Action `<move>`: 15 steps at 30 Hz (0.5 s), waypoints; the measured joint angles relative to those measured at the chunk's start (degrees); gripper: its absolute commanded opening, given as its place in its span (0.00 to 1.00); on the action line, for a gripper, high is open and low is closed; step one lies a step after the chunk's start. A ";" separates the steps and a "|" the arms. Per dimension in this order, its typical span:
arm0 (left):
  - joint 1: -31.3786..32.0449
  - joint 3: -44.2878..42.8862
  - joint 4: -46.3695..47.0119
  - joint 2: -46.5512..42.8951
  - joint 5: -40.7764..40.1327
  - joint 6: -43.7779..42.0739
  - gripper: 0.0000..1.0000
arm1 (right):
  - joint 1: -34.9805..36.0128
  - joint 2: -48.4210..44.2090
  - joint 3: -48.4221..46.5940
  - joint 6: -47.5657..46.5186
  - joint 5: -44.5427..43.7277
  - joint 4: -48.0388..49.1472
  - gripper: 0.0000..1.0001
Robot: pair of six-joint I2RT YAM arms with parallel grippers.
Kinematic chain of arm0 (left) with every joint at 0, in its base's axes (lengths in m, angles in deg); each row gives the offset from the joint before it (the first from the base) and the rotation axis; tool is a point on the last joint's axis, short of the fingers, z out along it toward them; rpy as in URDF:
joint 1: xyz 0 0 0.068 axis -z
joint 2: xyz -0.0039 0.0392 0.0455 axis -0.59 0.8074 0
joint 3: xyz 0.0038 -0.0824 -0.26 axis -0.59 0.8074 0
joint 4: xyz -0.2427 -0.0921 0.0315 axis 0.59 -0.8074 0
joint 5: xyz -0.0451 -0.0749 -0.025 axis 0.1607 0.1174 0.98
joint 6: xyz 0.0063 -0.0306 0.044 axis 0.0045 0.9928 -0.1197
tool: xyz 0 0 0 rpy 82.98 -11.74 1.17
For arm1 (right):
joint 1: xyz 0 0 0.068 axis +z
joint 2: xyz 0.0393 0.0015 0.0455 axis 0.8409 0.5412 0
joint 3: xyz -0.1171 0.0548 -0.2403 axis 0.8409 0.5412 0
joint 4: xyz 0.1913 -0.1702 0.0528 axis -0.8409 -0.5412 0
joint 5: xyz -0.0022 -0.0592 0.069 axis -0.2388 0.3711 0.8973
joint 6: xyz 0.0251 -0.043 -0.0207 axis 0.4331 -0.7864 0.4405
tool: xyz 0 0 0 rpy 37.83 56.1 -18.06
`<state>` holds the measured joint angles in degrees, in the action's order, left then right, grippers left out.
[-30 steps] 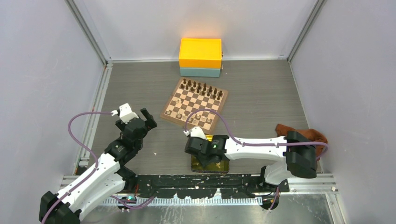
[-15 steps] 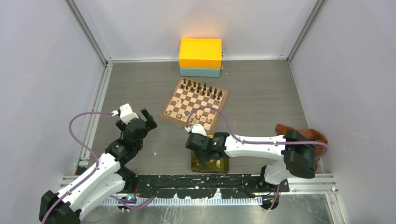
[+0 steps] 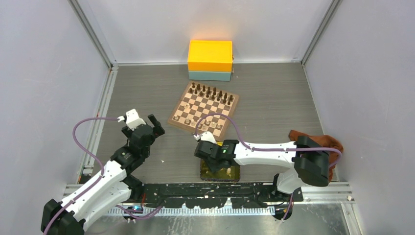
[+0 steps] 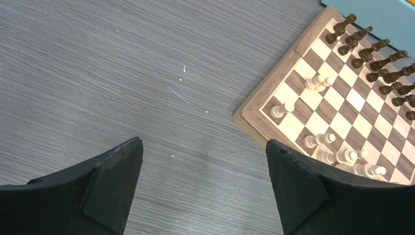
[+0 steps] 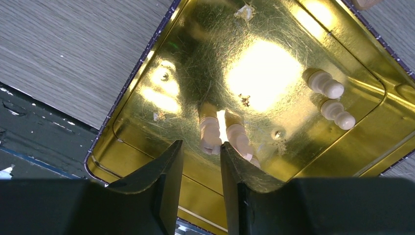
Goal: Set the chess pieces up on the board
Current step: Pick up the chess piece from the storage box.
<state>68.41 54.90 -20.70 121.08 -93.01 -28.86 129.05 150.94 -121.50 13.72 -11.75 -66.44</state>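
Here the right claw (image 5: 201, 146) hangs over the gold tray (image 5: 147, 112) at the near edge of the surface (image 3: 274, 98), jaws narrow and clamping nothing we can see. Two cream chess pieces (image 5: 211, 133) stand upright just ahead of its tips (two more stand apart in the same tray). The left claw (image 4: 204, 144), wide and empty, hangs farther off, left of the board (image 4: 266, 88) at mid-surface. Pale walls enclose everything.

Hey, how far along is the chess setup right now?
Done: the dark pieces line the far side of the board, and several cream pieces sit on its near squares, not yet in full rows. In hand: the right pincer hangs over the gold tray, jaws apart, tips beside a standing cream piece. Remaining: four pieces show in the tray; the left pincer is open and empty.
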 measured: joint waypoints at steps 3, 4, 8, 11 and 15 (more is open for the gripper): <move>0.00 0.04 0.24 0.13 0.02 0.00 0.96 | 0.00 0.00 0.22 0.04 0.07 0.02 0.39; 0.00 0.04 0.31 0.24 0.00 0.02 0.96 | 0.00 0.00 0.26 0.04 0.15 0.00 0.39; 0.00 0.04 0.28 0.37 0.02 0.02 0.96 | 0.00 0.00 0.63 0.22 0.31 0.04 0.38; 0.00 0.07 0.31 0.37 0.02 0.04 0.96 | -0.02 0.00 0.76 0.24 0.37 0.04 0.38; 0.00 0.26 0.35 0.37 0.02 0.15 0.96 | -0.04 0.00 0.98 0.31 0.37 0.11 0.35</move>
<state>68.41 55.16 -20.36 121.45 -92.99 -28.71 129.00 150.94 -120.52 14.03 -11.37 -66.33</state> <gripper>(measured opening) 0.964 0.367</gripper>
